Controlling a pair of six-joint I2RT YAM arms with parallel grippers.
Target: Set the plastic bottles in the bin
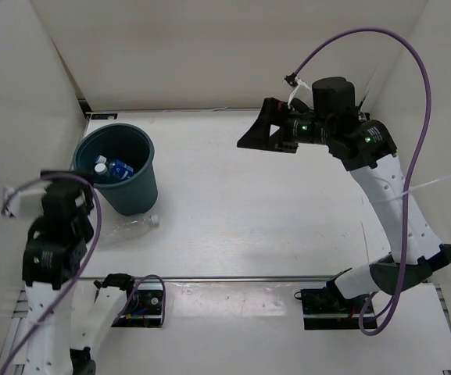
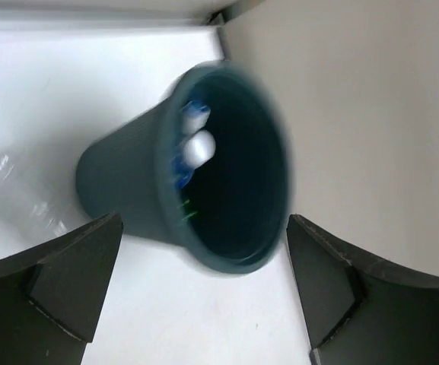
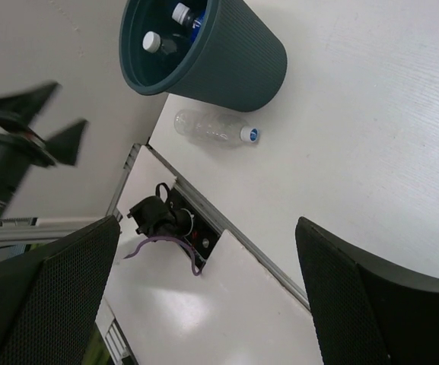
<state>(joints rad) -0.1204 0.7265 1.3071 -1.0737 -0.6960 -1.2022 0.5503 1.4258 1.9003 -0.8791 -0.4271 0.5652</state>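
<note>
Bottle lying beside bin, clearest from right wrist.

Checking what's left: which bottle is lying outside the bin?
The plain clear bottle, on its side beside the bin; the blue-labelled ones are inside.

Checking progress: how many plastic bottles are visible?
3: two white-capped bottles inside the bin, one clear bottle lying on the table beside it. Others may be hidden inside.

No readable text; the bottles' blue labels are illegible.
</note>
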